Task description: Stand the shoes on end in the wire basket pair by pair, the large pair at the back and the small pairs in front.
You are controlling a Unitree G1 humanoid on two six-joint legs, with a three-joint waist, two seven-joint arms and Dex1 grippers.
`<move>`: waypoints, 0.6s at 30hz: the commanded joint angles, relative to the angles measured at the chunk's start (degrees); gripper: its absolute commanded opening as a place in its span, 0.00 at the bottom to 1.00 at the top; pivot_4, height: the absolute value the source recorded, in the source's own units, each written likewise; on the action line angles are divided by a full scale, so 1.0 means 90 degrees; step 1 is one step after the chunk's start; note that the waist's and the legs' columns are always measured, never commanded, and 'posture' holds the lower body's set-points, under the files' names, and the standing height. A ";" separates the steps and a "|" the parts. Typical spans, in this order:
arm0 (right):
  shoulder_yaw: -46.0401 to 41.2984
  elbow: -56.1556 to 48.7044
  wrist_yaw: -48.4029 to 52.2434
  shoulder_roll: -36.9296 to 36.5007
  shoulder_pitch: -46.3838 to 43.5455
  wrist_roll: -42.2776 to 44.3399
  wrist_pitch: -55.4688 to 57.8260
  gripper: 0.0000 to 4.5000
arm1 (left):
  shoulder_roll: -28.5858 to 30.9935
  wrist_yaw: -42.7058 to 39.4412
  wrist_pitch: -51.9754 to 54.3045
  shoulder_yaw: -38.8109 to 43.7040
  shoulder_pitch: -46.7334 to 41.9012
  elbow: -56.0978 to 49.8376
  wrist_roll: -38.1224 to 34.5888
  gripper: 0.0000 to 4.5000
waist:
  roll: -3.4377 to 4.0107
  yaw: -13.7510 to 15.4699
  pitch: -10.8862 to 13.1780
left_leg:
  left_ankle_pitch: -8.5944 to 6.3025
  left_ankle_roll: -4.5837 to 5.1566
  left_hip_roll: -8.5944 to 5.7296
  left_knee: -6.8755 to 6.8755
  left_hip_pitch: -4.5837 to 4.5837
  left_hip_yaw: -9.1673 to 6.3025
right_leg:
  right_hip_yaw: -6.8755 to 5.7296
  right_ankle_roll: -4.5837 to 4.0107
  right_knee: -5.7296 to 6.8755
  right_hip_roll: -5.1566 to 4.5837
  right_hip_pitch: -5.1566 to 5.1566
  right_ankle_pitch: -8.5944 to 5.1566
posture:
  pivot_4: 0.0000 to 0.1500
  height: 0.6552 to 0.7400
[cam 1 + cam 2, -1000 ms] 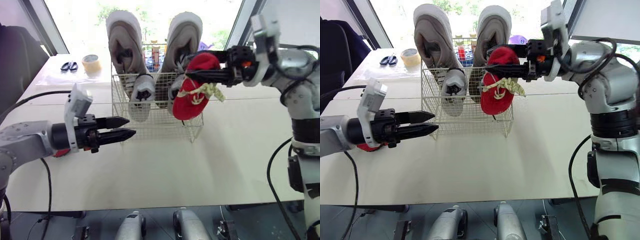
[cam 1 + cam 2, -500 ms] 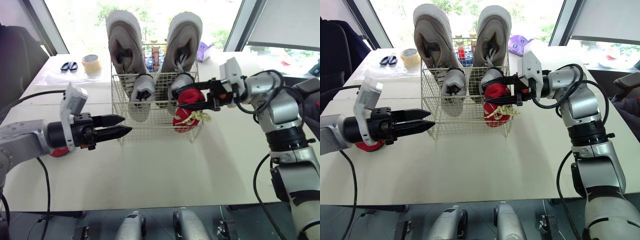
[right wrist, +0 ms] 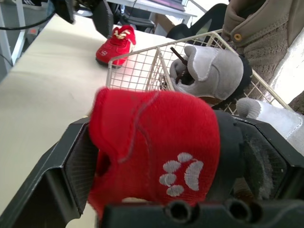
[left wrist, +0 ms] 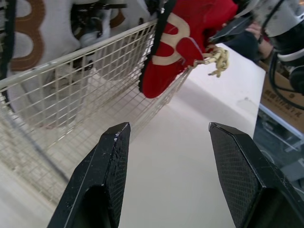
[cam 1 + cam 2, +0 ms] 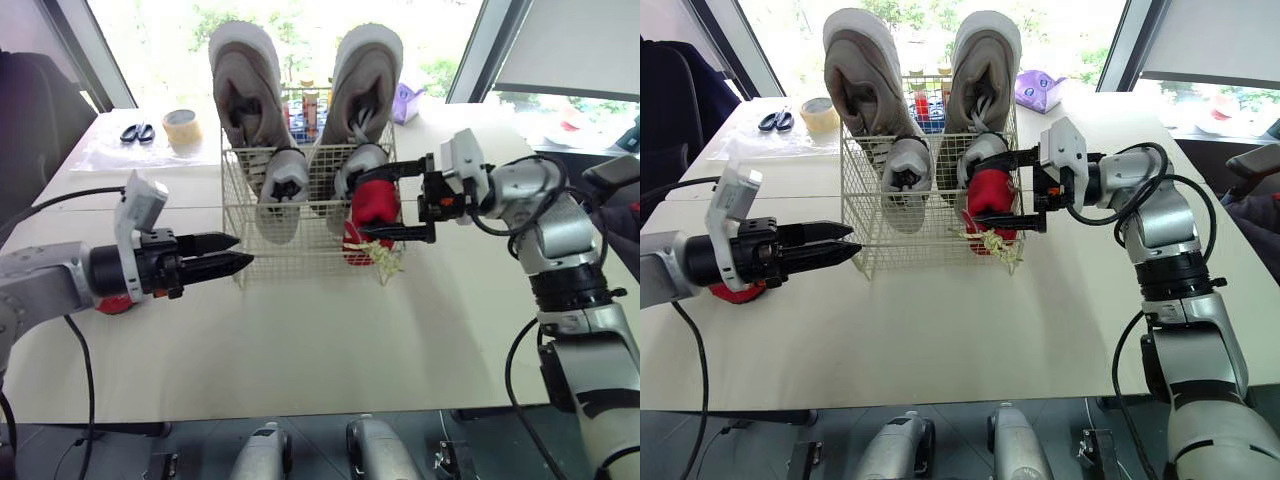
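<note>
The small red cloth shoe (image 5: pixel 375 205) stands toe-down just right of centre, at the front right of the white wire basket (image 5: pixel 250 262), before the pair of large grey fabric shoes (image 5: pixel 250 95) upended along its back; the right gripper (image 5: pixel 985 190) has its fingers set wide above and below the shoe, open rather than pinching. The shoe's cream laces (image 5: pixel 383 262) spill out at the basket's lower right edge, close under the lower finger; if the arm backs away carelessly that finger could catch them or the wire, topple the shoe or drag the basket. With nothing pressing on it, the shoe may also slump sideways. The left gripper (image 5: pixel 225 253), mid-left, hovers open and empty over the table; the matching red shoe (image 5: pixel 113 303) lies behind it at the left edge, where the forearm could nudge it.
</note>
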 commanded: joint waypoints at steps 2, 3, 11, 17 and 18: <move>-0.0503 -0.0998 -0.0127 -0.0306 -0.0018 0.0546 0.0783 0.98 | 0.0189 -0.0192 0.0035 0.0426 0.0040 0.0014 0.0011 0.60 | 0.0000 0.0007 0.0000 | 0.0000 0.0000 0.0000 0.0001 0.0000 -0.0002 | -0.0001 0.0000 0.0000 -0.0001 0.0002 0.0000 | 1.00 1.00; -0.0624 -0.1298 -0.0175 -0.0419 -0.0049 0.0813 0.1168 0.98 | 0.0235 -0.0226 0.0061 0.0523 0.0076 0.0063 0.0002 0.60 | 0.0000 0.0007 0.0000 | 0.0000 0.0000 0.0000 0.0001 0.0001 -0.0001 | -0.0001 0.0000 0.0000 -0.0002 0.0002 0.0000 | 1.00 1.00; -0.1153 -0.2137 -0.0617 -0.0775 -0.0830 0.2099 0.2954 1.00 | 0.0672 -0.0308 0.0121 0.1188 -0.0040 0.1207 0.0420 0.71 | 0.0000 -0.0006 0.0000 | 0.0000 0.0001 0.0001 0.0002 0.0002 -0.0001 | -0.0002 0.0000 0.0002 -0.0001 0.0002 0.0000 | 1.00 1.00; -0.0904 -0.3108 -0.0322 -0.1194 -0.0934 0.3183 0.4307 1.00 | 0.1389 0.1339 0.0413 0.0983 -0.0855 0.4192 0.2187 0.99 | 0.0000 -0.0028 0.0000 | -0.0001 0.0003 0.0004 -0.0002 0.0002 -0.0006 | -0.0017 -0.0002 0.0003 0.0003 0.0000 0.0000 | 1.00 1.00; -0.0816 -0.3274 -0.0214 -0.1288 -0.0861 0.3239 0.4393 1.00 | 0.1467 0.1825 0.0518 0.0830 -0.1190 0.4901 0.2574 0.99 | 0.0000 -0.0034 0.0000 | -0.0001 0.0004 0.0001 -0.0002 0.0002 -0.0005 | -0.0019 -0.0002 0.0004 0.0004 0.0001 0.0000 | 1.00 1.00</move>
